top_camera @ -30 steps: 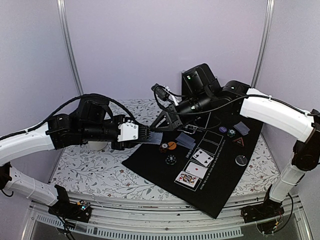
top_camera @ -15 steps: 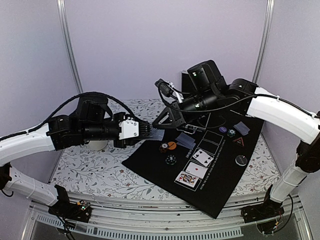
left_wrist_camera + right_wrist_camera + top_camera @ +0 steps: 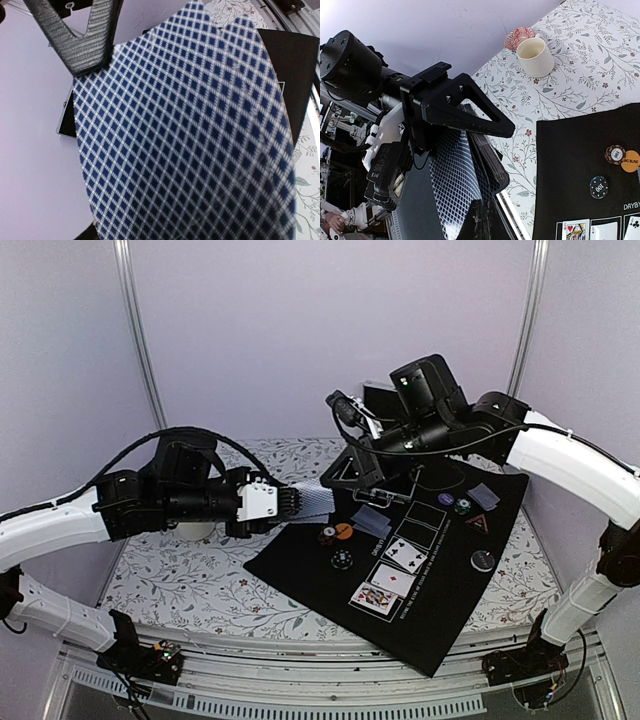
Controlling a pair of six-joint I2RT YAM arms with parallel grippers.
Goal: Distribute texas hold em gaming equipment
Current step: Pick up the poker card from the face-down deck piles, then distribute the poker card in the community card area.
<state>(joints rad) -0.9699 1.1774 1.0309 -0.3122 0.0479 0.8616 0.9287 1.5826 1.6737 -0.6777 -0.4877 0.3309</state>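
The left hand (image 3: 292, 504) reaches right above the floral worktop (image 3: 180, 580), its fingers pinching 1 stack of cards (image 3: 315, 502) with blue diamond-patterned backs, held flat in the air over the left side of the black mat (image 3: 300, 575). The right hand (image 3: 328, 481) has its fingers pressed together just above the stack's far end; whether it grips a card cannot be told. On the mat lie 3 face-up cards (image 3: 393, 578) in a row, 2 overlapping face-down cards (image 3: 372, 521), 1 more face-down card (image 3: 485, 495) at the far edge, 2 striped chips (image 3: 342, 559), 1 orange disc (image 3: 344, 531) and 1 black disc (image 3: 484, 560). 1 cream cup (image 3: 535, 56) stands on the worktop, well apart from the mat.
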